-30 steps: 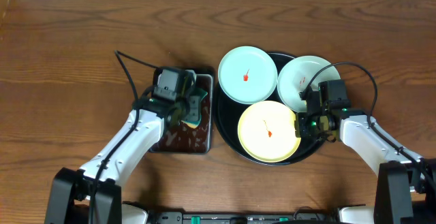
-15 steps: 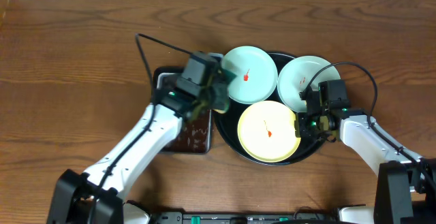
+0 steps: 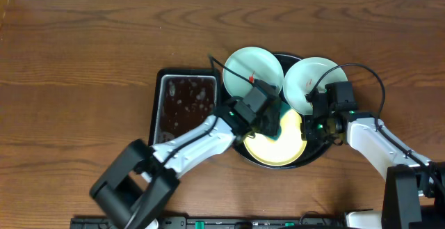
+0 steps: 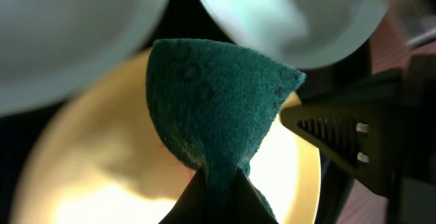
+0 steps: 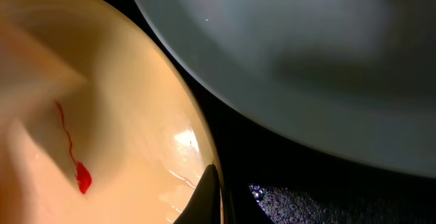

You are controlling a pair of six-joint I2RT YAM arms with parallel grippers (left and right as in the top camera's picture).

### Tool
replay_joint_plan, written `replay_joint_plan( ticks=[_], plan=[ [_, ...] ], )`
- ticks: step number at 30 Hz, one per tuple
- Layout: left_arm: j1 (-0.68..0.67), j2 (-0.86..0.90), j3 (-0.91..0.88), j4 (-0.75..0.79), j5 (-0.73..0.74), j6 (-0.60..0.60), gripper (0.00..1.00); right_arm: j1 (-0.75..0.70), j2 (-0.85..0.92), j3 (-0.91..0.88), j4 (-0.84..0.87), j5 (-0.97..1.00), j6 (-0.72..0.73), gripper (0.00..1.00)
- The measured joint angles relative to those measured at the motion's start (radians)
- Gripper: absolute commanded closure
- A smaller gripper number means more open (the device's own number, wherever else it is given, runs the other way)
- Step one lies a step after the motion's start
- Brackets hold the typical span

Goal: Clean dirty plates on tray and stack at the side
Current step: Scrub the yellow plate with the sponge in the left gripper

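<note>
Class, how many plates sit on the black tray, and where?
3 on the tray: one pale blue-green plate at far left, a second blue-green plate at far right, and a yellow plate nearest the robot, partly under a green sponge. None appears hidden.

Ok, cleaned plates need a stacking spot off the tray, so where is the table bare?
Widest bare table: left of the metal pan. A smaller patch: right of the tray, beyond the right arm. Crowded: the tray carries three plates, the left tool holds a green sponge over the yellow plate, and the pan nearly touches it.
</note>
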Motion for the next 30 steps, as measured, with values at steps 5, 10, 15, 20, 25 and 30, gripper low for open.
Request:
replay_joint_plan(
  ticks=[5,10,15,20,25,30],
  plan=[
    [-0.023,0.072,0.000,0.000,0.003,-0.048,0.92,0.000,0.000,0.000,0.000,0.000,0.000,0.99],
    [-0.023,0.085,0.021,-0.084,-0.042,-0.043,0.93,0.000,0.000,0.000,0.000,-0.001,0.000,0.99],
    [-0.019,0.068,0.033,-0.159,-0.121,-0.008,0.93,0.000,0.000,0.000,-0.001,-0.008,0.000,0.99],
    [-0.006,0.025,0.023,-0.135,-0.155,0.005,0.93,0.000,0.000,0.000,-0.001,-0.008,0.000,0.99],
    [-0.020,-0.005,0.023,-0.049,-0.155,0.005,0.93,0.000,0.000,0.000,-0.001,-0.008,0.000,0.99],
    [-0.055,0.003,0.023,-0.046,-0.154,-0.001,0.92,0.000,0.000,0.000,-0.001,-0.008,0.000,0.99]
  ],
)
